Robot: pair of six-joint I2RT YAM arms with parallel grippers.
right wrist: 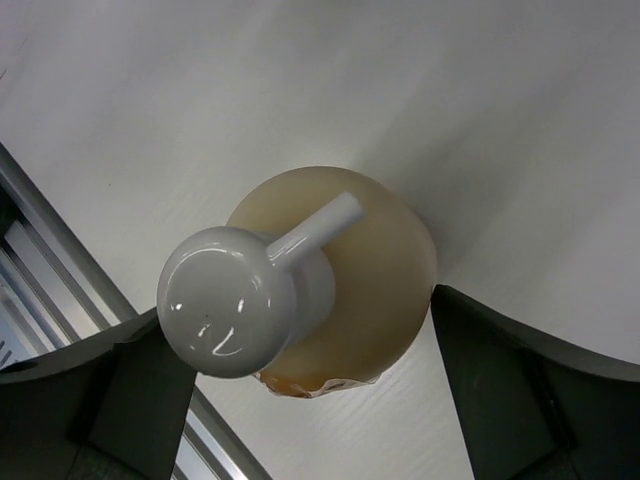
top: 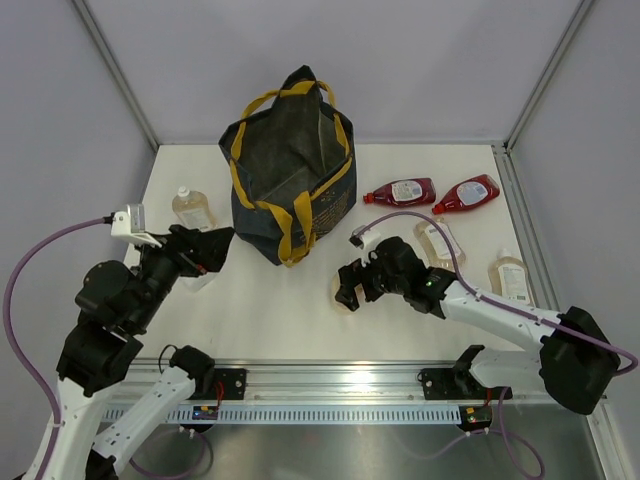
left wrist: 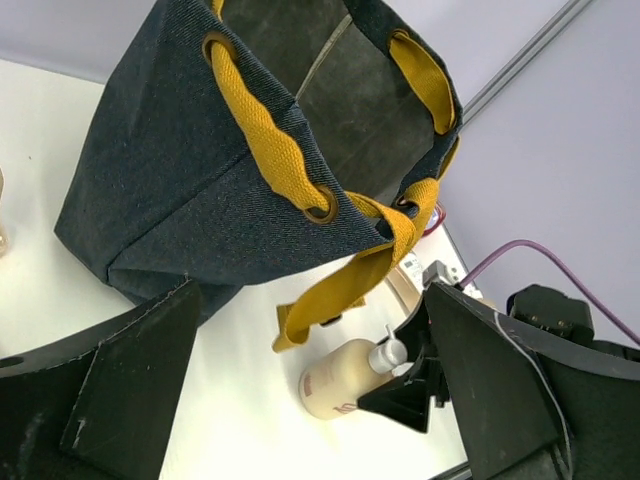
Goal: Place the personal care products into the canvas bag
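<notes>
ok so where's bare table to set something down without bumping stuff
Widest bare patch: front centre, between the left gripper, the right gripper and the canvas bag. A smaller strip lies behind the red pouches. The right side is crowded with beige bottles and the right arm.
</notes>
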